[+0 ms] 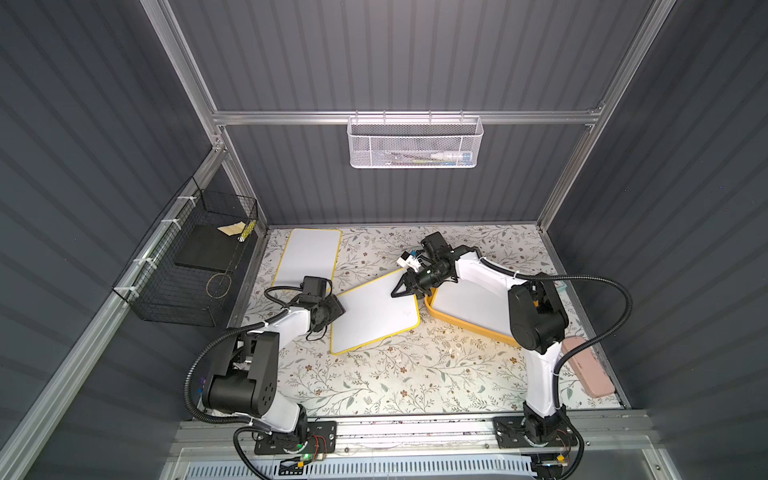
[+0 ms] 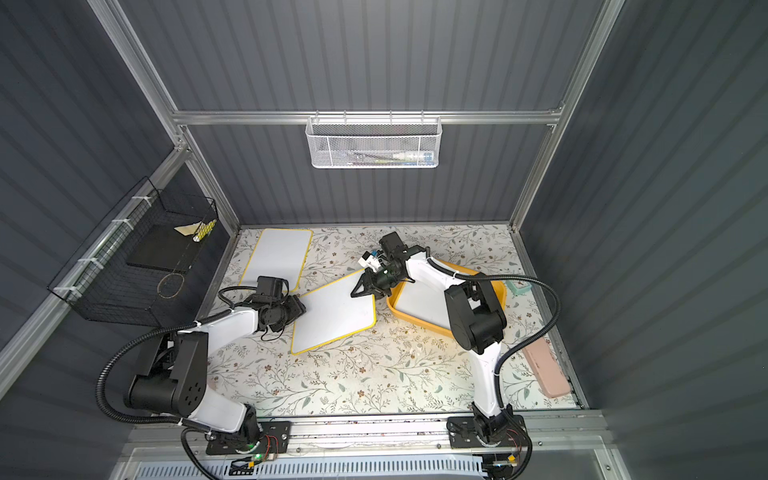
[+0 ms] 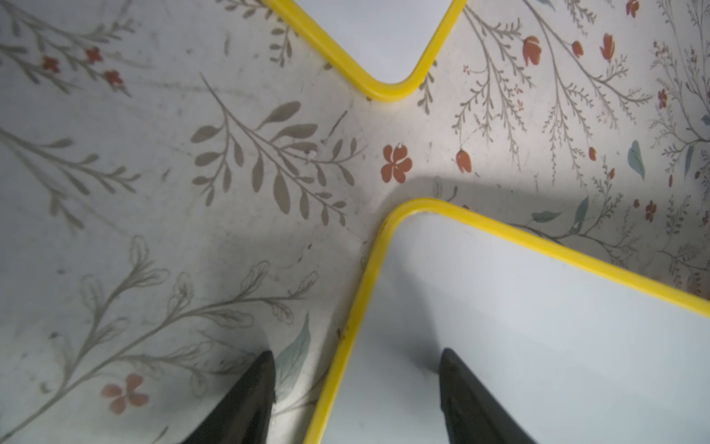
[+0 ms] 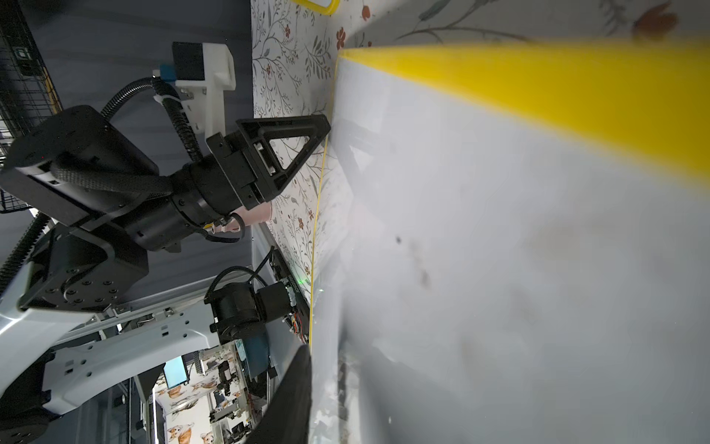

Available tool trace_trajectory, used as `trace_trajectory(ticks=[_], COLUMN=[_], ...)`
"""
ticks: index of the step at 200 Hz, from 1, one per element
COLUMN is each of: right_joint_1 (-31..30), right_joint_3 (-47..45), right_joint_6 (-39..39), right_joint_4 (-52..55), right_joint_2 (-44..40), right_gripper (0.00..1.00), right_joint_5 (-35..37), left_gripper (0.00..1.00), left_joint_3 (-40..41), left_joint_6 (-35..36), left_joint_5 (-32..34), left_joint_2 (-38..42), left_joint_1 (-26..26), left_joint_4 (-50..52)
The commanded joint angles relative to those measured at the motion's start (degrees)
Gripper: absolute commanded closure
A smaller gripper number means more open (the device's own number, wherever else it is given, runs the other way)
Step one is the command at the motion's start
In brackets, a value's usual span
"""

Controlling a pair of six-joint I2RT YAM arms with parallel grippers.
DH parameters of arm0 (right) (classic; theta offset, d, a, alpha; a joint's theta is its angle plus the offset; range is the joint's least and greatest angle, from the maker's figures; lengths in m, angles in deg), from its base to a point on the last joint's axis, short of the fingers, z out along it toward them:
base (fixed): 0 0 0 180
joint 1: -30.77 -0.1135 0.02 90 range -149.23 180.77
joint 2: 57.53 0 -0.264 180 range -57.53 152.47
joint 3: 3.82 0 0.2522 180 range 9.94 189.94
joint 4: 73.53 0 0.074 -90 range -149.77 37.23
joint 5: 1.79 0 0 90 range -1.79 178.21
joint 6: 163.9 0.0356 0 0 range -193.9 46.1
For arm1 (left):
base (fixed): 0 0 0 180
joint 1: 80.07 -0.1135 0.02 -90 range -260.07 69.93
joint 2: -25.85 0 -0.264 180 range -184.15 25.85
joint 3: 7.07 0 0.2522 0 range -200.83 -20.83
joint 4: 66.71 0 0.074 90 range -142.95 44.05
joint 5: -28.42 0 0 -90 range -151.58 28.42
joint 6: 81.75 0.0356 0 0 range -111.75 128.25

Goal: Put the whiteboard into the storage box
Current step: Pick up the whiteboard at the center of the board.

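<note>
Grey walls [image 1: 395,62] ring the floral mat [image 1: 374,382]. The left gripper [image 3: 356,350] gapes astride the whiteboard [image 1: 374,311] edge. The right gripper [image 1: 395,294] I can't tell.

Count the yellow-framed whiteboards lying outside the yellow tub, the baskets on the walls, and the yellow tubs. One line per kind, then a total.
Whiteboards outside the storage box: 2, the back whiteboard and the middle whiteboard
Wall baskets: 2, the black wire basket and the white mesh basket
Yellow storage box: 1
Total: 5
</note>
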Motion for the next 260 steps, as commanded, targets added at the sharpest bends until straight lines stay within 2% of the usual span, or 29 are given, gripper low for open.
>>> trace_trajectory(ticks=[1, 9, 23, 38, 71, 98, 135, 232, 260], right_joint_1=[0.70, 1.03, 1.51, 2.08, 3.04, 3.40, 3.48, 4.05, 4.84], right_joint_3=[-1.02, -1.43, -2.41, -3.75, -5.82, -6.90, -7.54, -10.83, -13.73], right_joint_6=[-0.32, -0.45, -0.59, -0.49, 0.09, 0.25, 0.67, 1.71, 2.47], right_joint_4=[-0.53, -0.40, -0.47, -1.02, -2.43, -3.08, -4.04, -7.53, -10.06], right_joint_2=[-2.30, -2.69, -3.57, -4.67, -6.13, -6.93, -7.03, -9.00, -11.17], right_gripper=[0.72, 0.70, 0.59, 0.52, 0.50, 0.52, 0.62, 1.00, 1.00], right_joint_5=[-1.24, -1.11, -0.58, -0.27, -0.44, -0.54, -0.88, 1.66, 1.56], left_gripper=[0.32, 0.32, 0.32, 0.32, 0.32, 0.33, 0.33, 0.32, 0.32], left_joint_3=[3.10, 3.12, 3.11, 3.02, 2.84, 2.75, 2.58, 4.97, 6.52], left_joint_6=[0.37, 0.44, 0.49, 0.67, 0.74, 0.88, 1.05, 2.75, 2.81], left_joint_5=[-2.35, -2.38, -2.49, -2.57, -2.72, -3.27, -3.53, -6.57, -7.09], left_joint_2=[-2.36, -2.37, -2.33, -2.43, -2.52, -2.81, -2.81, 2.95, 6.70], left_joint_1=[0.49, 0.48, 0.49, 0.44, 0.40, 0.44, 0.37, 0.32, 0.32], left_joint_4=[9.75, 9.75, 9.81, 9.84, 9.73, 9.52, 9.46, 6.28, 4.20])
